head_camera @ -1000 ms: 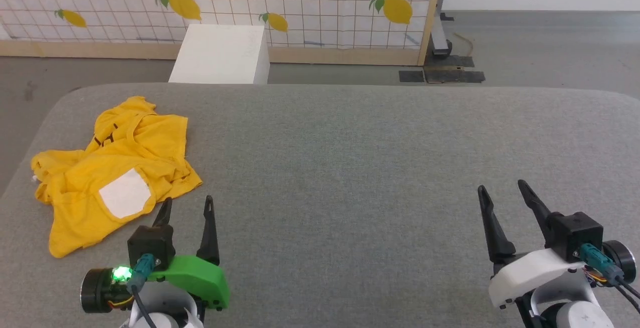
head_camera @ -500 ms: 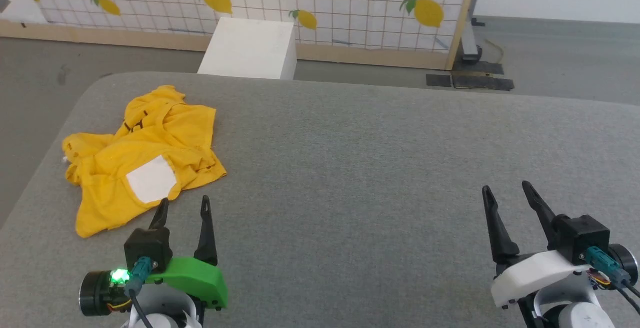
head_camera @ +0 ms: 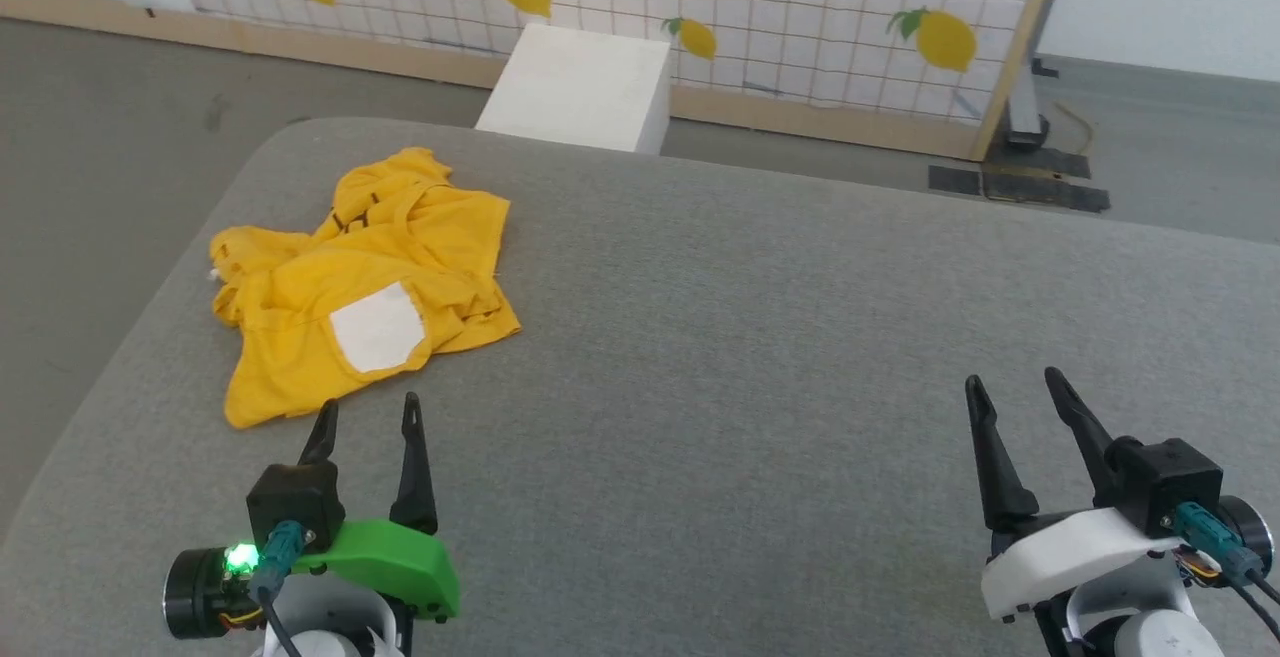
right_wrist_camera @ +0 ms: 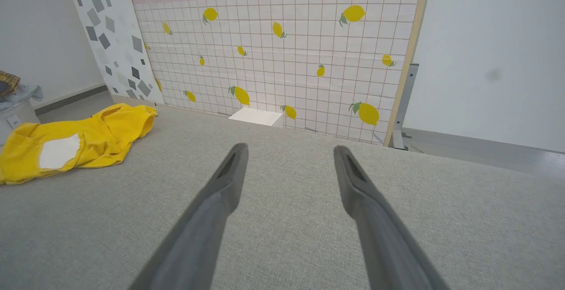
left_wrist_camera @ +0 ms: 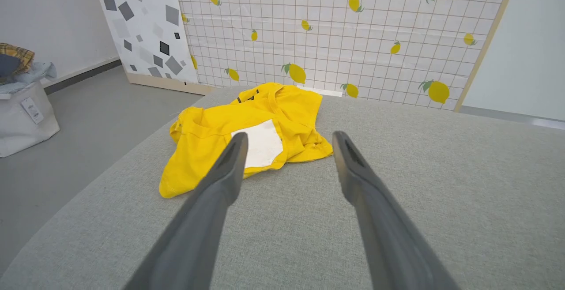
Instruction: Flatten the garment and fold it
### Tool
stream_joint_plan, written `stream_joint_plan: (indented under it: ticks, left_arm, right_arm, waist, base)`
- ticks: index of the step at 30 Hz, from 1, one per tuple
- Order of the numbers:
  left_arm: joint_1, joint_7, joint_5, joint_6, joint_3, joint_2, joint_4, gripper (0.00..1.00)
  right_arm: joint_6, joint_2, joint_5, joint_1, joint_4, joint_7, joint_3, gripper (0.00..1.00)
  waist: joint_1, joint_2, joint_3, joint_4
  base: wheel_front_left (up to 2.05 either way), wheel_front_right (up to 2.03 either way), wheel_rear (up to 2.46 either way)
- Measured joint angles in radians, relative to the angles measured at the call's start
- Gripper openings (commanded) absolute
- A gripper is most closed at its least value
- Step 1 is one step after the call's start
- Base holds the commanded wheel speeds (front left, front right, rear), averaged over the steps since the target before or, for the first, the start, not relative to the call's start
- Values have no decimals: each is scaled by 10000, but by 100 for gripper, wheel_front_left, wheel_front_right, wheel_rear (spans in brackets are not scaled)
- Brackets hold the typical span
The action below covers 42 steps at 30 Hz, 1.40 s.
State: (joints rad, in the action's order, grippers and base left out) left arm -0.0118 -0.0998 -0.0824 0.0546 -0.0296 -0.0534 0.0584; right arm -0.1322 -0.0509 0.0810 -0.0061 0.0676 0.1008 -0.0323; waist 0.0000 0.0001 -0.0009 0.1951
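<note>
Your left gripper (head_camera: 367, 405), at about 7 o'clock in the head view, is holding its two long dark fingers spread apart with nothing between them. Your right gripper (head_camera: 1012, 379), at about 4 o'clock, is likewise standing wide and gripping nothing. Both are pointing toward 12 o'clock over the grey woven-fabric table top (head_camera: 750, 337).

Just past the left fingertips, at their 12 o'clock, the bright yellow cotton T-shirt (head_camera: 290, 287) is lying crumpled near the table's left edge, touching neither gripper. From the right gripper it is lying well apart at 10 o'clock. A white rounded patch (head_camera: 378, 327) is facing up on its near part, and short black stripe marks (head_camera: 352, 218) are showing at its far end.

Beyond the table, at 12 o'clock, a white box (head_camera: 580, 87) is standing before a white grid-pattern screen printed with yellow lemons (head_camera: 800, 17).
</note>
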Motion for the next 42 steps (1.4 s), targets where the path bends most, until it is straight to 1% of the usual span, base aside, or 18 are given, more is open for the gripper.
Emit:
stream_joint_plan:
  ticks: [16, 30, 42]
  left_arm:
    - [11, -336, -148, 173, 13, 0, 153, 100]
    - [18, -621, -314, 316, -38, 0, 345, 100]
    - [20, -911, -326, 433, -127, 0, 575, 100]
  right_arm:
    - [0, 0, 163, 49, 242, 326, 52, 100]
    - [0, 0, 368, 105, 479, 656, 48, 100]
    - [0, 2, 529, 120, 667, 878, -29, 100]
  waist:
    - [0, 0, -52, 1064]
    - [0, 0, -106, 1796]
    - [0, 0, -88, 2250]
  base:
    - [0, 0, 0]
    - [0, 0, 0]
    - [0, 0, 0]
